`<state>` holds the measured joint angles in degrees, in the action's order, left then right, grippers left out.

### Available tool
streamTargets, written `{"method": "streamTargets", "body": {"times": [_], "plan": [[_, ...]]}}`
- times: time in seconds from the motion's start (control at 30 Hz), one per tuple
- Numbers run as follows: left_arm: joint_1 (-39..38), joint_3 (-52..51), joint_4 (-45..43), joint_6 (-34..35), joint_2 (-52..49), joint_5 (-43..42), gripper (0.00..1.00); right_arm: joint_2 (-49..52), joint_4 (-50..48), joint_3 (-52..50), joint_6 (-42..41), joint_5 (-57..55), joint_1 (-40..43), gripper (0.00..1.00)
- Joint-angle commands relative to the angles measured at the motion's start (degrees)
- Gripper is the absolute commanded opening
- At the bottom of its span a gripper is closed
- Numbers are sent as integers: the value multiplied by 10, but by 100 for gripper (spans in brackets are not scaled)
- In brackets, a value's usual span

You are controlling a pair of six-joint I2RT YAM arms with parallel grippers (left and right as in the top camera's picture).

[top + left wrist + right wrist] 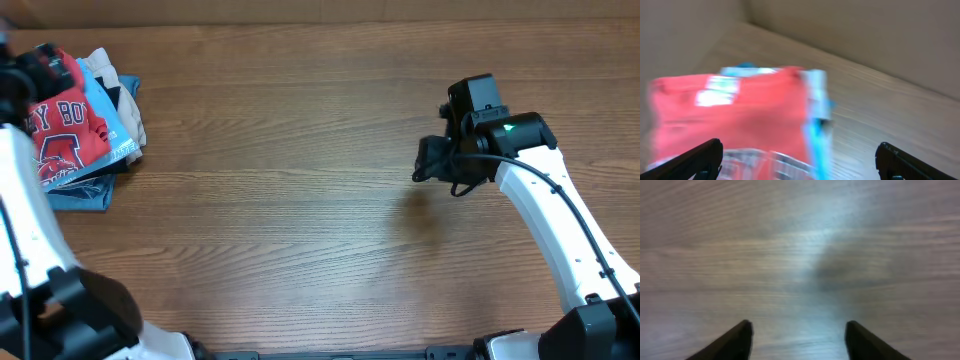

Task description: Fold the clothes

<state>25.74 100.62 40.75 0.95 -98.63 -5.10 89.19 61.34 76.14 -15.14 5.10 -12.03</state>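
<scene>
The clothes, a folded coral-red T-shirt (68,135) with navy-and-white lettering, lie on top of a pile at the table's far left. In the left wrist view the red shirt (745,110) fills the left half, blurred. My left gripper (799,161) hangs well above it with its fingers (702,156) spread wide and nothing held; from overhead the left gripper (38,68) is at the shirt's far corner. My right gripper (432,160) hovers over bare wood at the right. In its wrist view the right gripper (799,336) is open, with only table between the fingers.
Under the red shirt lie a light blue T-shirt (108,118), a beige garment (105,62), a black one (127,92) and a denim-blue one (85,198). The wooden table (300,200) stretches between the pile and the right arm (560,230).
</scene>
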Motion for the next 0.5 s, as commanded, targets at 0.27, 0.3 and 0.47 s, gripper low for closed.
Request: {"method": "streamTargets", "body": {"times": [0.27,0.3,0.47], "plan": [[-174,16,238,-6,35,-22,100,-10,-193,13,77,49,3,100],[-183,16,257,-4,35,-26,100,-10,-200,16,81,46,3,100],[-197,16,335,0,36,-16,100,-11,-150,39,81,39,5,100]]}}
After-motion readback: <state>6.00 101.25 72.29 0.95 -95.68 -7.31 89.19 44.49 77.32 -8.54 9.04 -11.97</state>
